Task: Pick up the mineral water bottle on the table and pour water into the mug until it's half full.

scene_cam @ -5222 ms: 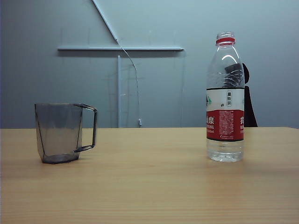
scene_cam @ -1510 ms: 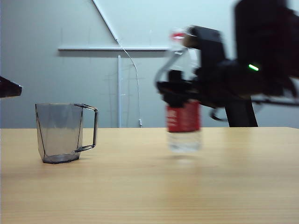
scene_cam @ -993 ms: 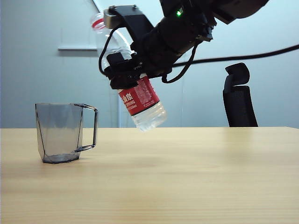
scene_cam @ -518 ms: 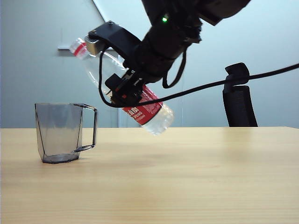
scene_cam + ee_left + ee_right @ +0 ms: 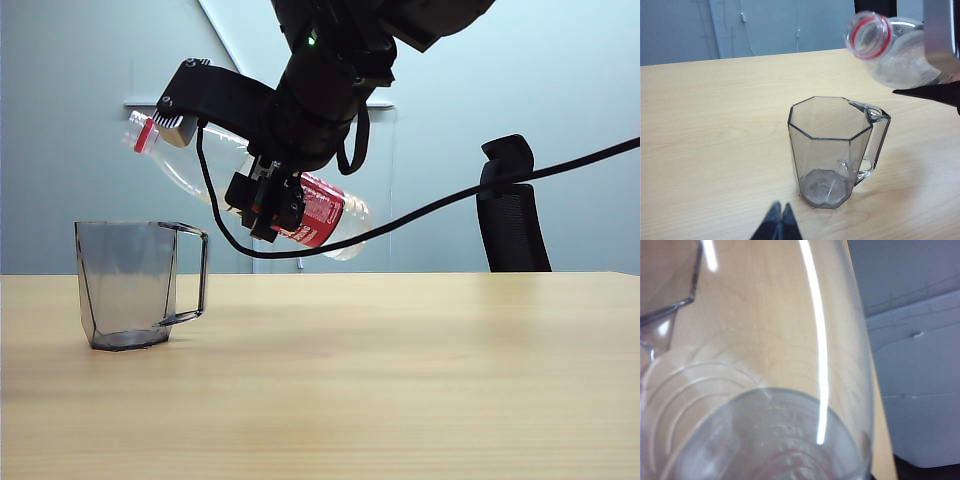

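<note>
One mineral water bottle (image 5: 300, 205) clamped in right claw (image 5: 268, 205), tilted above one mug (image 5: 125, 285) (worktop (image 5: 400, 380) open around); left claw (image 5: 777, 222) together.

The right gripper (image 5: 268, 205) covers the middle of the bottle (image 5: 325, 208), so part of the red label is hidden and the fingers are hard to see against the dark arm. From the right wrist, the bottle (image 5: 765, 390) fills almost the whole picture and runs off the edges; the gripper cannot be seen there at all, and only a corner of the mug (image 5: 667, 275) shows. From the left wrist, the bottle (image 5: 890, 47) is cut off at the side, and only the dark tips of the left gripper (image 5: 777, 222) peek in at the edge
</note>
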